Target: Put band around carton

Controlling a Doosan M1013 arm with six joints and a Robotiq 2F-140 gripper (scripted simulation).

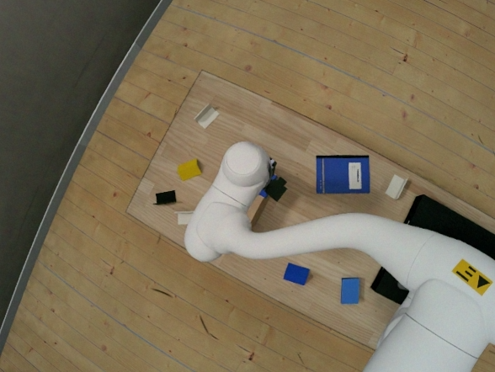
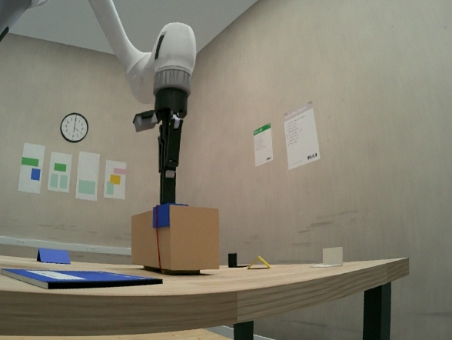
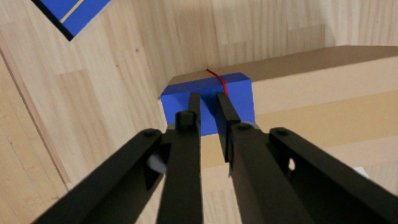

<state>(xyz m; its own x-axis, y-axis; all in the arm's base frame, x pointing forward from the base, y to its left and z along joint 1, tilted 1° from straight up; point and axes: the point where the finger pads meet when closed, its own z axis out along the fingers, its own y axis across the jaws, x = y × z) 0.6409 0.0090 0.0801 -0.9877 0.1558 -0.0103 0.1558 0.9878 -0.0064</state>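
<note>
A brown carton [image 2: 181,238] stands level on the table. A blue corner guard [image 2: 163,215] sits on its upper edge. A thin red band [image 2: 157,242] runs down the carton's side and over the guard. In the wrist view the band [image 3: 220,80] crosses the guard [image 3: 207,102] beside the right fingertip, on the carton [image 3: 320,100]. My gripper [image 3: 207,107] points straight down with its tips on the guard's top. The fingers stand a narrow gap apart with the guard and the carton showing between them. In the overhead view the arm hides most of the carton [image 1: 258,209].
A blue notebook [image 1: 343,174] lies right of the carton. A yellow wedge [image 1: 188,169], a black block [image 1: 165,197], white guards [image 1: 206,115] [image 1: 396,186] and blue guards [image 1: 296,273] [image 1: 350,290] lie scattered around. A black base [image 1: 450,223] stands at the right.
</note>
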